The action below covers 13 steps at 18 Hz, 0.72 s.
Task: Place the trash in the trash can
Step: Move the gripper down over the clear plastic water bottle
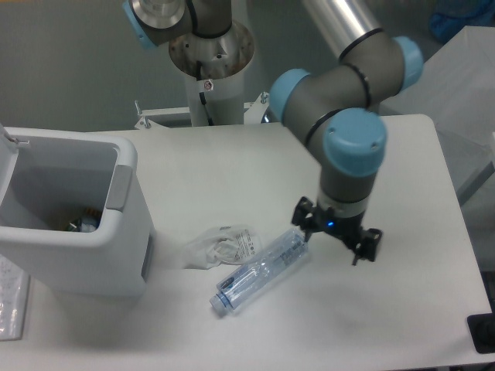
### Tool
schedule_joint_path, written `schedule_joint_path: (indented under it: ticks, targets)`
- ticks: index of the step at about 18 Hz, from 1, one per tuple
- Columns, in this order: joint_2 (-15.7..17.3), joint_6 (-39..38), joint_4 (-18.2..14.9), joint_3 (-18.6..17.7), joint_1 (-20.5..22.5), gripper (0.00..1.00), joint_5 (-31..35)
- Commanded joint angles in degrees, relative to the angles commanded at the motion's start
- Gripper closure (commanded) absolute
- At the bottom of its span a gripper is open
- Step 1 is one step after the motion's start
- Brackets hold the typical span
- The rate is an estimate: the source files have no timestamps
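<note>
A clear plastic bottle (259, 270) with a blue cap lies on its side near the middle of the table, cap toward the front left. A crumpled clear wrapper (220, 245) with a white printed label lies touching it on the left. The white trash can (116, 232) stands at the left edge and holds some items at its bottom. My gripper (334, 241) hangs open just right of the bottle's base end, above the table, with nothing between its fingers.
The arm's base column (210, 66) stands at the back of the table. A clear bag (11, 305) lies at the far left front, beside the trash can. The table's right edge (464, 232) runs well to the right of the gripper.
</note>
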Motion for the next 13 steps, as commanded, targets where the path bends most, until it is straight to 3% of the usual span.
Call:
schedule_joint_path:
  ticks: [2,8,13]
  targets:
    - [-0.4,-1.9,0.9,-0.7,-1.3,0.0,-0.1]
    - [-6.8,-1.9,1.3,-0.4,-6.9,0.0,0.0]
    - [-7.7,-1.7,0.6,-0.7,-9.0,0.0,0.1]
